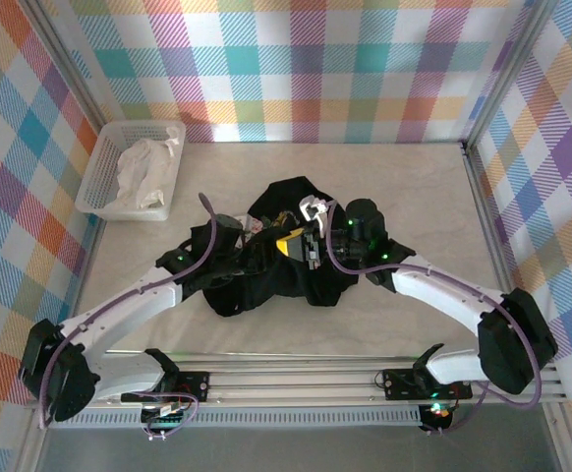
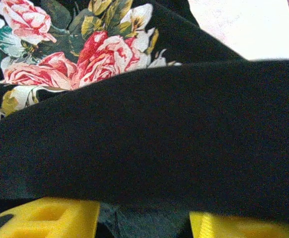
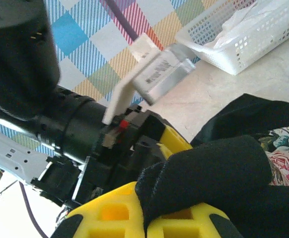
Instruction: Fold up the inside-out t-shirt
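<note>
Pastel plaid walls [image 1: 306, 59] close in a pale tabletop [image 1: 424, 206]. At its middle the inside-out t-shirt [image 1: 266, 285] lies in a crumpled black heap, matte and deeply creased. One fold shows a rose print [image 2: 85, 54] of red and pink blooms with green leaves. The right pincer [image 3: 144, 220] is clamped on a bunched fold of the shirt. The left pincer [image 2: 144, 220] has its yellow fingers apart, with a black band of the shirt draped across them. A white basket [image 1: 119, 212] holding a white cloth [image 1: 143, 172] sits at the far left corner.
</note>
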